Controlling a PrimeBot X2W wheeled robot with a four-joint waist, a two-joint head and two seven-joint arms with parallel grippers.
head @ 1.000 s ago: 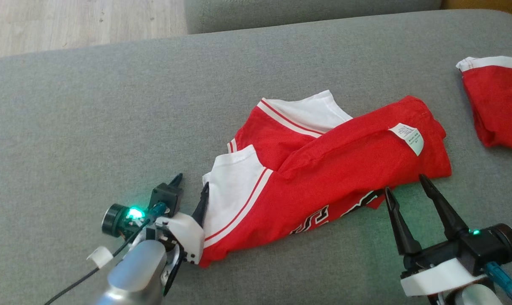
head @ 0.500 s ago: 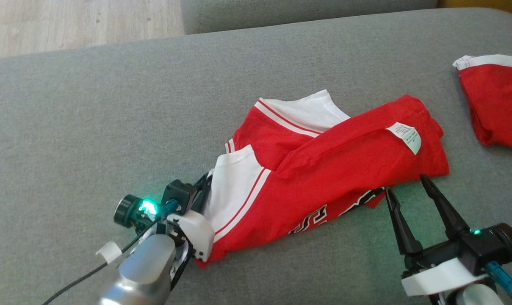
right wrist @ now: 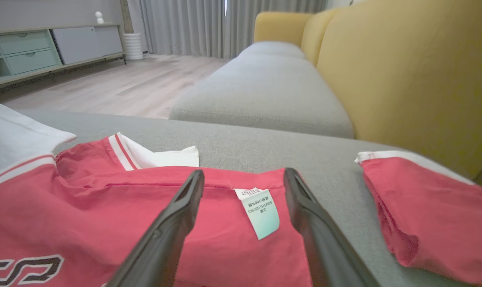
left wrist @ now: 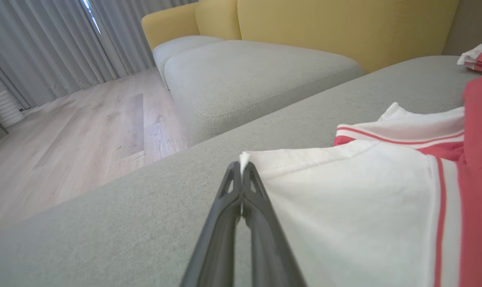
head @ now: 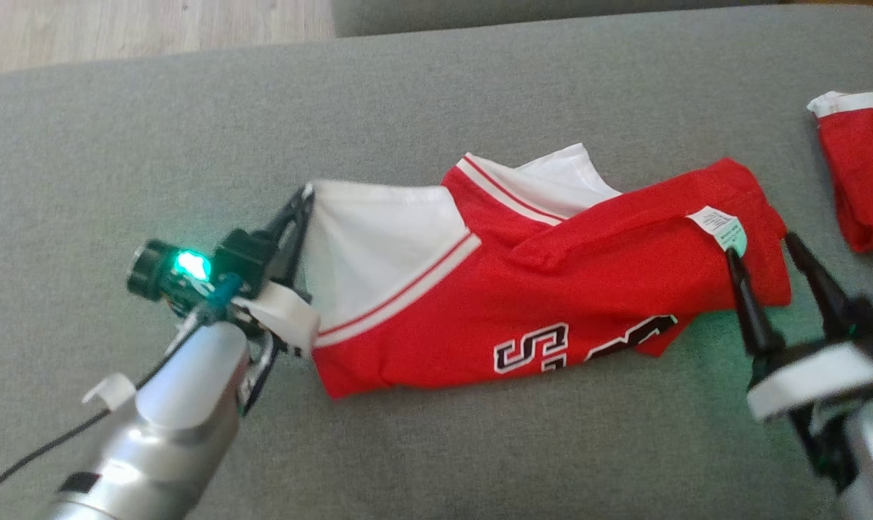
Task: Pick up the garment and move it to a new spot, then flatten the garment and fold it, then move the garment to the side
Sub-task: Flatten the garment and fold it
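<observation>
Our left gripper (head: 305, 195) pinches shut on the white sleeve (head: 378, 231) of the shirt (head: 552, 289), which lies rumpled on the sofa cushion (head: 479, 94), probably to stretch it flat. Our right gripper (head: 759, 245) stands wide open astride the label (right wrist: 260, 213), ready to grab.

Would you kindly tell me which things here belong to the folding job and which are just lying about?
Job:
red and white garment
left end effector, shut on its white sleeve corner
right end effector, open by the label end

Lying about:
second red garment at the right
yellow sofa
cabinet
</observation>
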